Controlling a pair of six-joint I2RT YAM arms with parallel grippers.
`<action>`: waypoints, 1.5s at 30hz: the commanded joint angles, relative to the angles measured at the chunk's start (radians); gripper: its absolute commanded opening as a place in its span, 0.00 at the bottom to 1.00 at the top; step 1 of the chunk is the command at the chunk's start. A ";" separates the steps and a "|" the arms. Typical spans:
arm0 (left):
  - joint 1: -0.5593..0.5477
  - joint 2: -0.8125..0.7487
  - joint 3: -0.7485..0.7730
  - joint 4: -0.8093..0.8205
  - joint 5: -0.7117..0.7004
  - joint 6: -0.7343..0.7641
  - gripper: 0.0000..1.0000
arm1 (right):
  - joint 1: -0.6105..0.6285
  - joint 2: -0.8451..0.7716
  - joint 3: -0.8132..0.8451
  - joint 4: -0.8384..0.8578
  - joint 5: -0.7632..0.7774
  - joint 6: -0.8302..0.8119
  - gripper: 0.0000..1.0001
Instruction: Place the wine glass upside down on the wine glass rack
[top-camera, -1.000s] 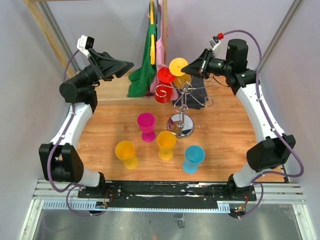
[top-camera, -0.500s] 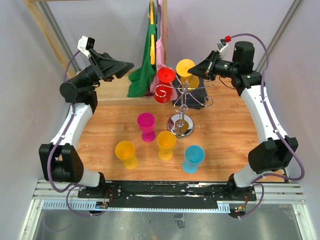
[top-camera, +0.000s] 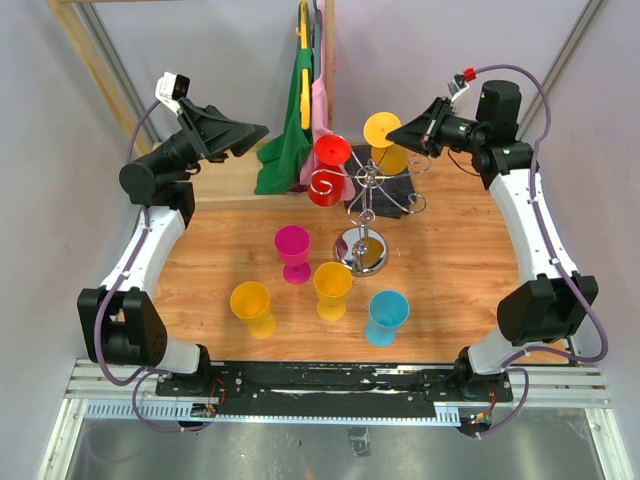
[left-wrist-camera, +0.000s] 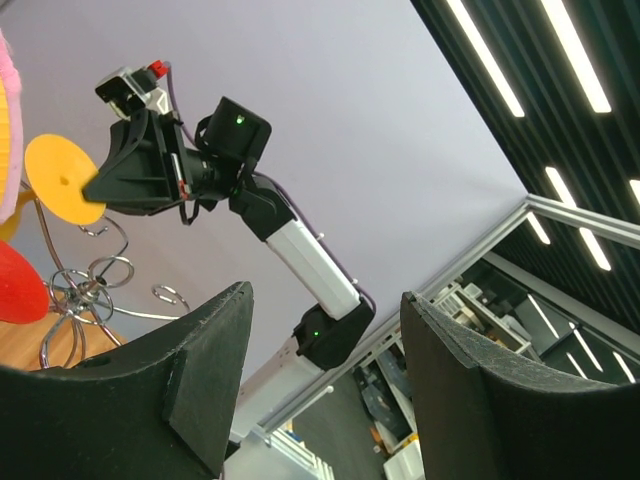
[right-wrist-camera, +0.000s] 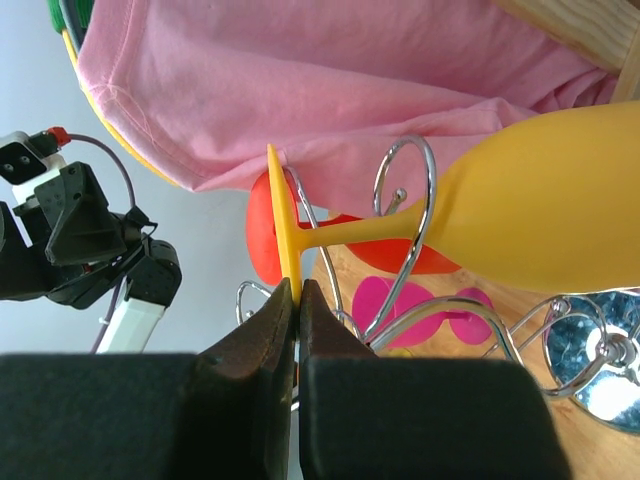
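My right gripper (top-camera: 399, 131) is shut on the flat foot of a yellow wine glass (top-camera: 384, 129), held high at the back beside the chrome wine glass rack (top-camera: 366, 203). In the right wrist view my jaws (right-wrist-camera: 297, 286) pinch the foot's rim. The stem (right-wrist-camera: 350, 232) crosses one of the rack's spiral loops (right-wrist-camera: 404, 196), and the bowl (right-wrist-camera: 545, 190) hangs beyond it. A red wine glass (top-camera: 328, 170) hangs upside down on the rack's left side. My left gripper (top-camera: 256, 130) is open and empty, raised at the back left, with its fingers (left-wrist-camera: 205, 370) wide apart.
Magenta (top-camera: 293, 246), orange (top-camera: 332, 286), yellow (top-camera: 251, 306) and blue (top-camera: 387, 315) glasses stand upright on the wooden table (top-camera: 450, 250) in front of the rack's round base (top-camera: 361, 252). Green and pink clothes (top-camera: 292, 130) hang at the back. A dark cloth (top-camera: 400, 187) lies behind the rack.
My right gripper has carried the yellow glass to the right and slightly back, away from the red glass. The left arm has not moved.
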 joint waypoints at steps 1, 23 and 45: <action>0.005 -0.030 0.004 -0.002 0.013 0.023 0.65 | -0.014 0.039 0.064 0.011 -0.021 -0.014 0.01; 0.005 -0.010 0.016 0.002 0.022 0.031 0.66 | 0.014 0.190 0.196 0.014 -0.036 -0.009 0.01; 0.005 -0.010 0.010 0.030 0.031 0.020 0.66 | 0.016 0.242 0.316 -0.115 0.042 -0.141 0.25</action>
